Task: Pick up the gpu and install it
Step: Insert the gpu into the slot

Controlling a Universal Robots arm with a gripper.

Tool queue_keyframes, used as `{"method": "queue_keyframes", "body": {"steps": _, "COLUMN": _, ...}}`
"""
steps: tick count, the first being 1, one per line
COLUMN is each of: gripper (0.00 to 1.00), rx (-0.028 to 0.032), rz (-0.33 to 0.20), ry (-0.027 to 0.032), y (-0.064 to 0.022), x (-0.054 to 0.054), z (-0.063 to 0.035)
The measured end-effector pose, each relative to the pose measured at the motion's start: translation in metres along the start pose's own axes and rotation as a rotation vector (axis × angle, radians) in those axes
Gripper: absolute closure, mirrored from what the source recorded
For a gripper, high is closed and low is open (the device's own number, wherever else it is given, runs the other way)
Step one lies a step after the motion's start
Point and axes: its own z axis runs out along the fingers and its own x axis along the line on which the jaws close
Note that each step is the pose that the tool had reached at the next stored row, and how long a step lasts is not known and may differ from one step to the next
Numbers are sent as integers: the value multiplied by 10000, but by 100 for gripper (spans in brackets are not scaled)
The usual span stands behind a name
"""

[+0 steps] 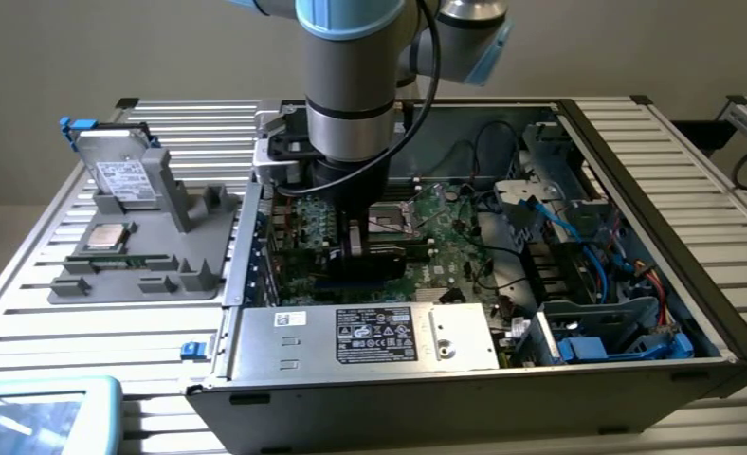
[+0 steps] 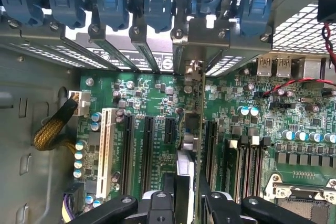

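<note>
Arm (image 1: 348, 85): reaching straight down from above into the open case (image 1: 627, 246), wrist vertical, grey and blue joints stacked over the motherboard (image 1: 444, 232); black cable trailing down its side.
Gripper (image 1: 358, 248): low inside the case, fingers pointing down at the board, just beside the CPU socket (image 1: 392, 220) on the exterior view's left.
Fingers (image 2: 181, 182): clenched edge-on around the gpu, one black pad on each face of the card; linkages splayed to both sides in the wrist view.
Gpu (image 2: 201, 129): held upright on its edge, seen from above as a thin green line running from the fingers toward the rear of the case; metal bracket (image 2: 193, 69) at its far end standing against the rear slot openings.
Gpu vs slots: lower edge down at board level, between the black slots (image 2: 148, 140) and the memory sockets (image 2: 247, 161); whether fully seated cannot be told.
White slot (image 2: 106, 150): beside the black slots, bare.
Rear latches (image 2: 157, 3): row of blue clips above the slot covers.
Braided cable (image 2: 52, 129): yellow-black, plugged in at the board's edge, well apart from the gpu.
Power supply (image 1: 361, 336): grey box with labels along the near wall of the case in the exterior view.
Drive bay (image 1: 589, 313): on the exterior view's right, blue cables looped over it.
Tray (image 1: 134, 256): grey, outside the case on the exterior view's left.
Hard drive (image 1: 120, 171): silver, white label, standing tilted in the tray.
CPU (image 1: 108, 235): square chip lying flat in the tray.
Table (image 1: 32, 294): ribbed metal, under case and tray.
</note>
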Motion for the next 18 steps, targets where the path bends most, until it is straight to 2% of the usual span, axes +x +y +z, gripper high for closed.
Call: {"method": "queue_keyframes", "body": {"steps": 18, "gripper": 73, "rx": -13, "rz": -9, "ry": -9, "y": 9, "x": 3, "z": 3}}
